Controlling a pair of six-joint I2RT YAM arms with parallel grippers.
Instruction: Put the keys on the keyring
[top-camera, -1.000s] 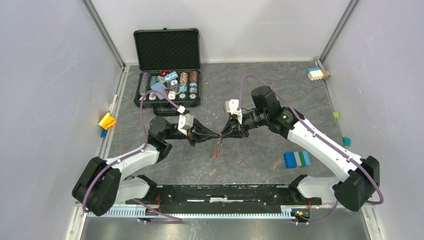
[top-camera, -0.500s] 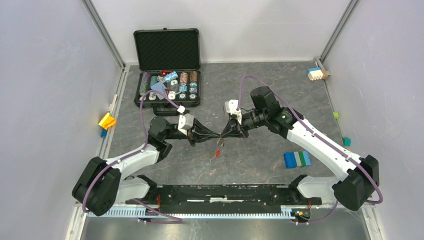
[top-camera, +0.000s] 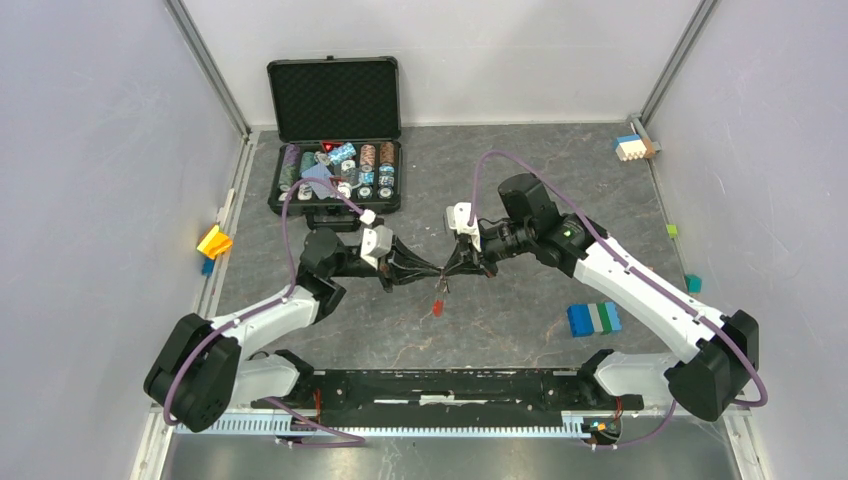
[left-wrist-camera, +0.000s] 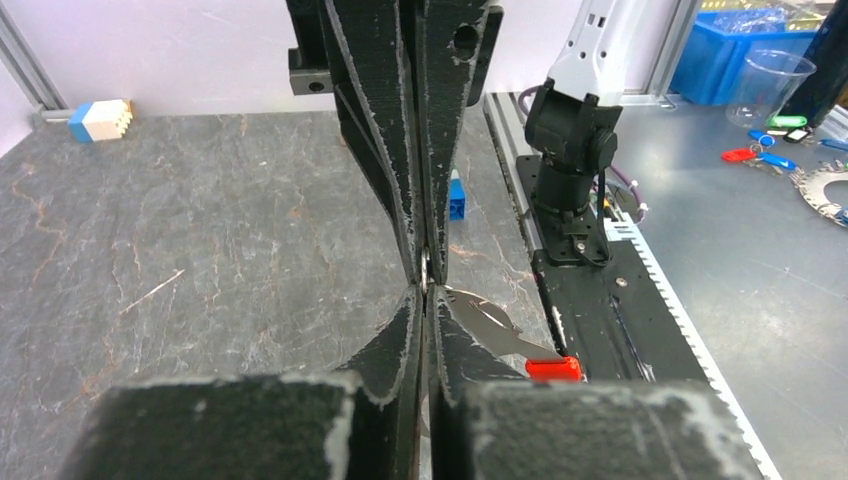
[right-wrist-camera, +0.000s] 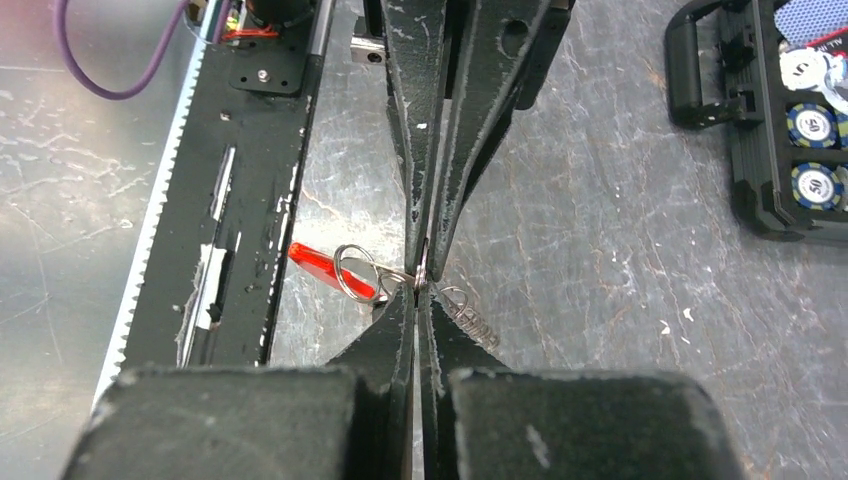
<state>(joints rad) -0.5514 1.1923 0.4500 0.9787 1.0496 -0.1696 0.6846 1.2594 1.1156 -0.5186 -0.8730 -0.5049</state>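
Silvery keyring (right-wrist-camera: 421, 266), red tag (right-wrist-camera: 318, 266) dangling, clamped by left end effector (left-wrist-camera: 424, 300) and right end effector (right-wrist-camera: 416, 300).

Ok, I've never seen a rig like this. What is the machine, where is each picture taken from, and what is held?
Two robot arms are bolted at the near edge of a table, each ending in a two-finger gripper. One picture looks down from above; the other two come from cameras on the wrists, looking along their own fingers. On the table lie an open black case of poker chips and coloured blocks. Mid-table the left gripper and right gripper meet tip to tip, both shut on metal parts of the keyring, its red tag hanging free. No key shows clearly.
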